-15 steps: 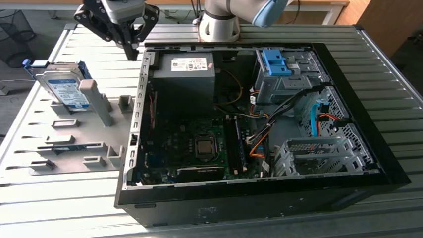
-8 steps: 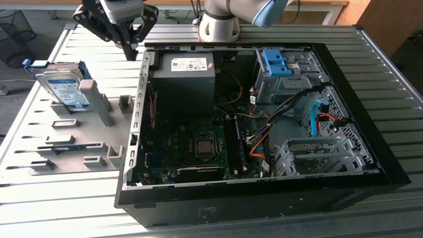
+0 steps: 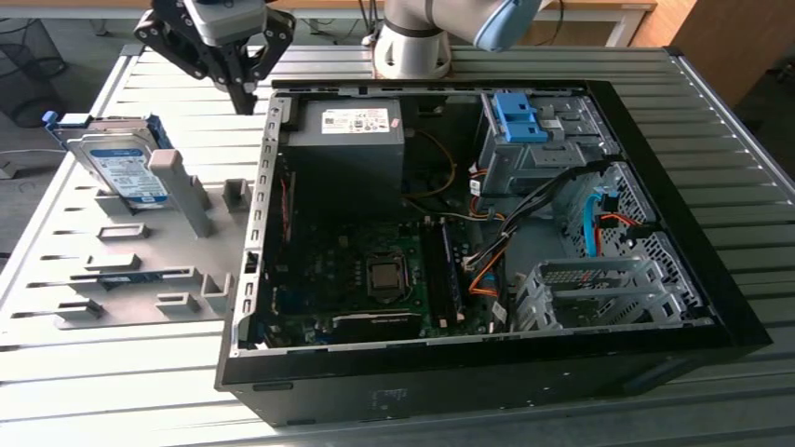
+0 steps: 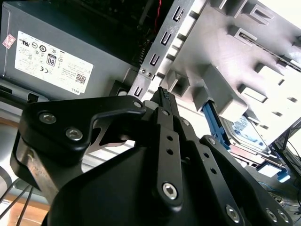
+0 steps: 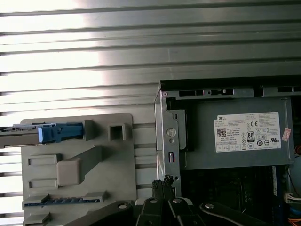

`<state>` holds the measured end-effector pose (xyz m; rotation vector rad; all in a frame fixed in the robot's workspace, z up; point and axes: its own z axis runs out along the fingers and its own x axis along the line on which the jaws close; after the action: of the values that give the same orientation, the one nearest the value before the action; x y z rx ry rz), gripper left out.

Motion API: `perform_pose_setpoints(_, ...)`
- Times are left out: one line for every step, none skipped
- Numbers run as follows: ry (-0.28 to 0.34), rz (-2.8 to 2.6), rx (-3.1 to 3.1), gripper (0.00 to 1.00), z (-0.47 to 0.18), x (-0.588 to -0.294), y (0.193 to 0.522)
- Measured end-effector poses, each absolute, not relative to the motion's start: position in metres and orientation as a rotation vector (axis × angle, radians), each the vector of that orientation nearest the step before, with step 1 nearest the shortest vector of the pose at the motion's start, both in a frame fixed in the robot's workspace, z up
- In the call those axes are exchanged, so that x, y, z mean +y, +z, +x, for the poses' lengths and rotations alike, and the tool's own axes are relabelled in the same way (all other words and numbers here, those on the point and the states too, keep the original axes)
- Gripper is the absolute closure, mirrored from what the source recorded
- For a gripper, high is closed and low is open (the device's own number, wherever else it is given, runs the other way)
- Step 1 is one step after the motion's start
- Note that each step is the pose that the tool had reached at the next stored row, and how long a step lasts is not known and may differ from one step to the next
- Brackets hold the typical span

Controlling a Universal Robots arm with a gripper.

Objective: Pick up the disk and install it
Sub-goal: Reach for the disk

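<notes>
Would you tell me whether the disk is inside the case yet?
Not yet: the disk stands in the grey rack outside the case.

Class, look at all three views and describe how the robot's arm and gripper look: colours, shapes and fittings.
The arm is a pale silver-grey tube with a light blue joint cap. The gripper is matt black, built of flat linkage bars pinned with silver screws. It tapers to slim fingers with ribbed pads.

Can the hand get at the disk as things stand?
Probably yes: the disk stands on edge in the grey holder, top uncovered, with nothing between it and the shut hand.
</notes>
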<state>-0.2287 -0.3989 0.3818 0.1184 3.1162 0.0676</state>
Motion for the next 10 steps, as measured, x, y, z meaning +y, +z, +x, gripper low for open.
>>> perform_pose_setpoints(0.067,0.118,3.116,0.89,-0.2292,-0.3989,0.3818)
perform_pose_setpoints(0.067,0.118,3.116,0.89,-0.23,-0.3989,0.3817)
perform_pose_setpoints(0.068,0.118,3.116,0.89,-0.2308,-0.3989,0.3816)
perform_pose_setpoints(0.068,0.118,3.116,0.89,-0.2316,-0.3989,0.3815)
perform_pose_setpoints(0.067,0.118,3.116,0.89,-0.2323,-0.3989,0.3814)
perform_pose_setpoints(0.068,0.118,3.116,0.89,-0.233,-0.3989,0.3813)
perform_pose_setpoints(0.067,0.118,3.116,0.89,-0.2337,-0.3989,0.3813)
perform_pose_setpoints(0.067,0.118,3.116,0.89,-0.2344,-0.3989,0.3812)
perform_pose_setpoints(0.067,0.118,3.116,0.89,-0.2352,-0.3989,0.3811)
perform_pose_setpoints(0.068,0.118,3.116,0.89,-0.2361,-0.3989,0.381)
